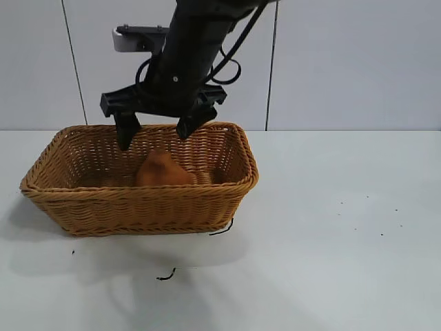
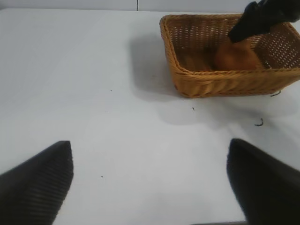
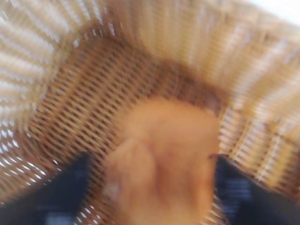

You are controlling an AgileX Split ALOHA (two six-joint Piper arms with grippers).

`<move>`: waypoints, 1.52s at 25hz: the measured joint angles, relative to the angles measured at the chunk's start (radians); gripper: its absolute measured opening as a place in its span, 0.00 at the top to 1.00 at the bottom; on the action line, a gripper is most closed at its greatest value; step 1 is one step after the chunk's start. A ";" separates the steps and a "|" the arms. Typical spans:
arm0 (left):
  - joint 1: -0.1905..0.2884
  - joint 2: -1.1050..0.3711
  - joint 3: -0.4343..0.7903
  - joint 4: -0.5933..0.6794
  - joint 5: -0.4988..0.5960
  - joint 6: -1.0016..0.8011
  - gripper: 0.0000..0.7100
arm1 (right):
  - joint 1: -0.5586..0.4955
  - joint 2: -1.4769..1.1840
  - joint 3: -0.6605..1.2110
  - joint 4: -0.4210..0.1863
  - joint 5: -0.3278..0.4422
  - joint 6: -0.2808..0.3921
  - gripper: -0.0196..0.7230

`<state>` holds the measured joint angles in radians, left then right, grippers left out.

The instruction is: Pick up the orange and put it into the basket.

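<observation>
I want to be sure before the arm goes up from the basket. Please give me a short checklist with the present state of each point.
1. The orange lies inside the basket: ok.
2. Right claw is open, one finger each side of the fruit: ok.
3. Fingers are free of the orange: cannot tell, the wrist view is blurred.
4. Fingers are clear of the basket's braided rim: ok in the exterior view.
5. Left claw is open over bare table, away from the basket: ok.

The exterior camera faces the basket (image 1: 138, 200) at a downward slant, the left wrist camera sees it from afar, the right wrist camera peers closely inside.
</observation>
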<state>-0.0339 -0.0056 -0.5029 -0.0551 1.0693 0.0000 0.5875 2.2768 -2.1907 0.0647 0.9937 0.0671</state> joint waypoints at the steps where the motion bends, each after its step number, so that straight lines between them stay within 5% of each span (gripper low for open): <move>1: 0.000 0.000 0.000 0.000 0.000 0.000 0.10 | -0.017 -0.001 -0.027 -0.003 0.016 0.002 0.04; 15: 0.000 0.000 0.000 0.000 0.000 0.000 0.10 | -0.442 -0.005 -0.065 -0.099 0.151 0.011 0.04; 24: 0.000 0.000 0.000 0.000 0.000 0.000 0.10 | -0.540 -0.026 -0.028 -0.078 0.218 0.008 0.04; 28: 0.000 0.000 0.000 0.001 0.000 0.000 0.10 | -0.540 -0.132 0.141 -0.088 0.215 -0.005 0.04; 38: 0.000 0.000 0.000 0.001 0.000 0.000 0.10 | -0.540 -0.671 0.917 -0.078 0.218 -0.009 0.04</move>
<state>-0.0339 -0.0056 -0.5029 -0.0544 1.0691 0.0000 0.0475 1.6058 -1.2733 -0.0128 1.2113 0.0584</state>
